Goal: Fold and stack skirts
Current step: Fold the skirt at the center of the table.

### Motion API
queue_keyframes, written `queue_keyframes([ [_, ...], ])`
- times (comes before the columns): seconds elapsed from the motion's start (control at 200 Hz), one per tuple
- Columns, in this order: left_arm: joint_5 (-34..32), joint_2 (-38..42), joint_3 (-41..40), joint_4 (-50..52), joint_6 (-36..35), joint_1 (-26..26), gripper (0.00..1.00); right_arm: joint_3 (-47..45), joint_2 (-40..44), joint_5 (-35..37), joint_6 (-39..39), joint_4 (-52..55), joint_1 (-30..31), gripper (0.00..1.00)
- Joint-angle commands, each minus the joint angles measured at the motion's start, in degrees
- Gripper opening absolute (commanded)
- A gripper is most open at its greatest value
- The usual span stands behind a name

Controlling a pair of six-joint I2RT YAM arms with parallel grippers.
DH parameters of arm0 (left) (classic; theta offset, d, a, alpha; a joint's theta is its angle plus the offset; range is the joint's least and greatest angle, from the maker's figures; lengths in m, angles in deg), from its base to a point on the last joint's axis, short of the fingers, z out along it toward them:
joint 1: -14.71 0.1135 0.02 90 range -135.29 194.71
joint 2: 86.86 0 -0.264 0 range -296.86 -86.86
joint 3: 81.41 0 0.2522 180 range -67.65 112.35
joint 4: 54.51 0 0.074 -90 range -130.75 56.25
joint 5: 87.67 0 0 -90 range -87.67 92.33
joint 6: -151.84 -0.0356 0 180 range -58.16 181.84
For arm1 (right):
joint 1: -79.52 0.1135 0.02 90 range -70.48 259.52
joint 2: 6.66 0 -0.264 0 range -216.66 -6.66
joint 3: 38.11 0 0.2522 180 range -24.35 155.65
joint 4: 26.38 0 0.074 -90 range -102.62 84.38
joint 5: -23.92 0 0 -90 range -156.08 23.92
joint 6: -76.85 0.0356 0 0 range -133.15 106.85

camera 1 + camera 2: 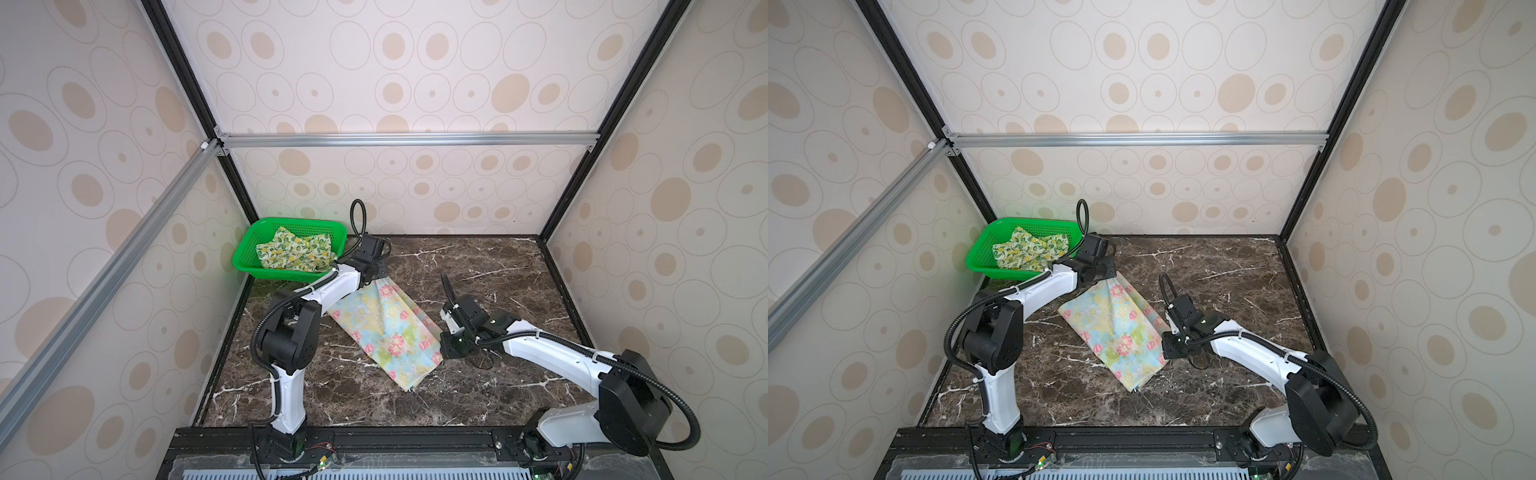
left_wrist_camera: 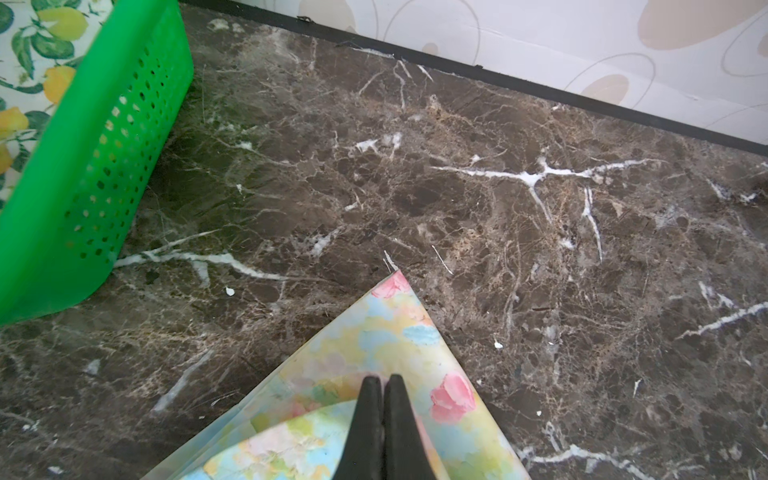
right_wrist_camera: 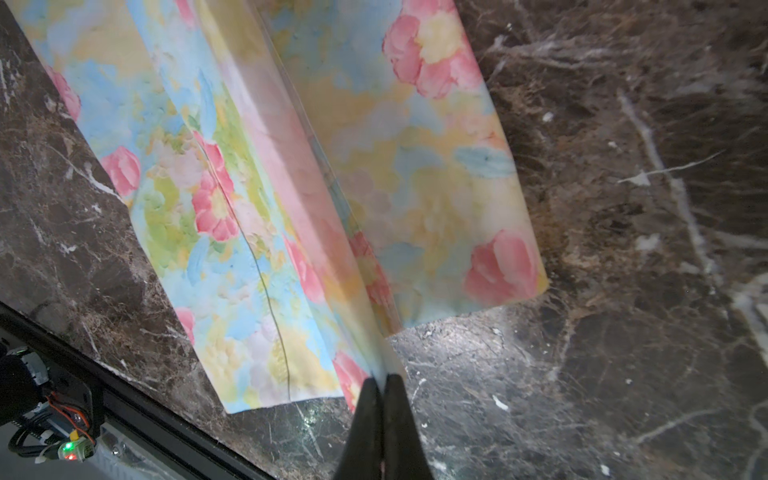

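Pastel floral skirt [image 1: 384, 328], lengthwise ridge pinched up.

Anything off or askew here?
Nothing spilled or damaged. The pastel floral cloth skirt lies diagonally, bunched into a raised ridge between the left gripper and right gripper, both shut on it. The cream lemon-print skirt sits crumpled in the green perforated plastic basket.

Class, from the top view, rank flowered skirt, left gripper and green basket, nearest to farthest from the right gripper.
1. Flowered skirt: gripped by the right gripper.
2. Left gripper: at skirt's far corner.
3. Green basket: back left corner.
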Motion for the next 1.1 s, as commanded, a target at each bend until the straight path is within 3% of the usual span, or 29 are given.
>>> queue_keyframes([
  [0.0, -0.9, -1.5, 3.2, -1.7, -0.1, 0.1, 0.0, 0.0, -1.7, 1.4, -0.8, 1.8, -0.5, 0.0],
  [0.685, -2.8, -3.6, 3.8, -2.4, 0.2, 0.0, 0.0, 8.8, -4.3, 9.5, -6.1, 9.8, -0.6, 0.0],
  [1.095, -2.5, -6.5, 5.1, -2.2, 0.0, 0.0, 0.0, 9.3, -9.0, 8.6, -7.1, 7.9, -2.4, 0.0],
])
